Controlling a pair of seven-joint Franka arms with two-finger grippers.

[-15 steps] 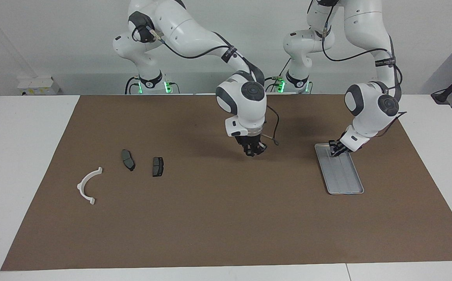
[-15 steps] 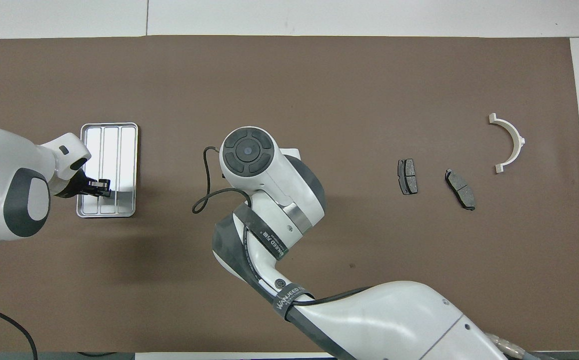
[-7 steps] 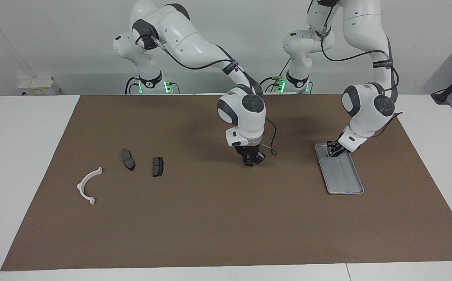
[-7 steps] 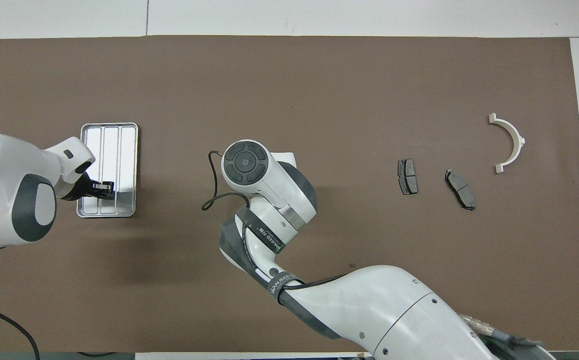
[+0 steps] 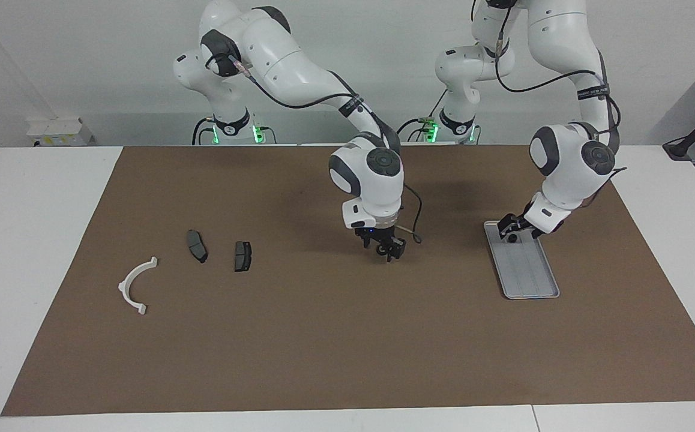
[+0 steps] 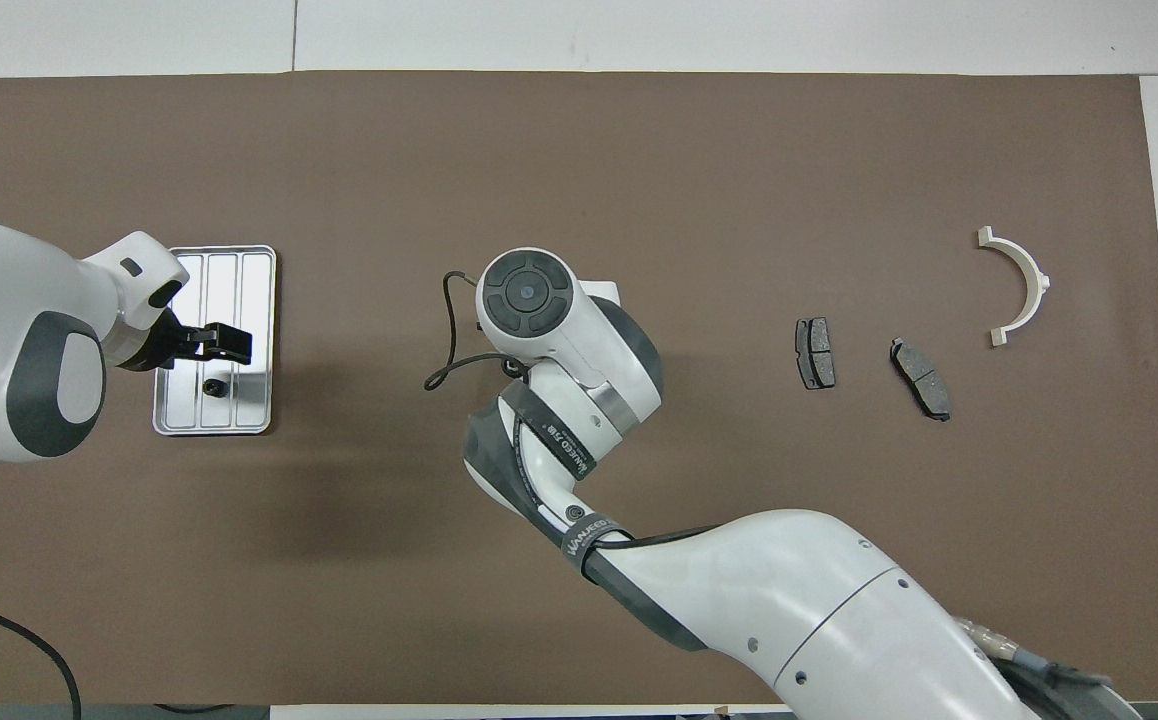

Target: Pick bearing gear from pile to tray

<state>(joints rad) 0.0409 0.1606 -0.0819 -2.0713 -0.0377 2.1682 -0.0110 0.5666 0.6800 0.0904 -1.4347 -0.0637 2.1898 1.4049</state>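
Bracket first: at the right arm's end of the table a white half-ring bracket (image 5: 124,283) lies flat on the brown mat (image 5: 323,348). Near it, toward the middle and a little nearer the robots, are two dark grey brake-pad pieces, one (image 5: 197,246) tilted and the other (image 5: 242,256) almost square to the mat's edge; they lie apart from each other and from the bracket. Over the bare middle of the mat the right gripper (image 5: 386,247) hangs low, pointing down, its claw spread apart with nothing visible between the fingers; from overhead its own wrist hides it. Toward the left arm's end sits the silver tray (image 5: 530,273), lengthwise ridges showing. A tiny black round piece (image 5: 512,238) rests in the tray, at the end nearest the robots. Just above that piece is the left gripper (image 5: 512,227), pointing down over the tray's near end, its claw wide apart and empty, clear of the piece below it.
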